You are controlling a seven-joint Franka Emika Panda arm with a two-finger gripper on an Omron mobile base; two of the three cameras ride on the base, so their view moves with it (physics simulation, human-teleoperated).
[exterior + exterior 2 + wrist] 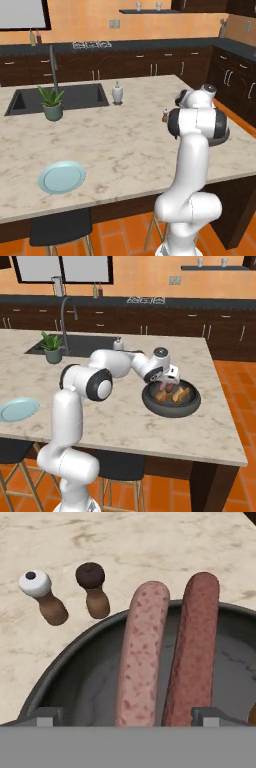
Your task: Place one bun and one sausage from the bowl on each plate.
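Hovering wide open over the bowl (70,662), the gripper (127,714) straddles two sausages (142,657) lying side by side, long axes running from six toward twelve o'clock, ends just ahead between its fingertips.

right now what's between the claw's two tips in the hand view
Two sausages lie side by side between the tips in the hand view: a paler pink sausage and a darker red sausage, both in the bowl. The claw is open.
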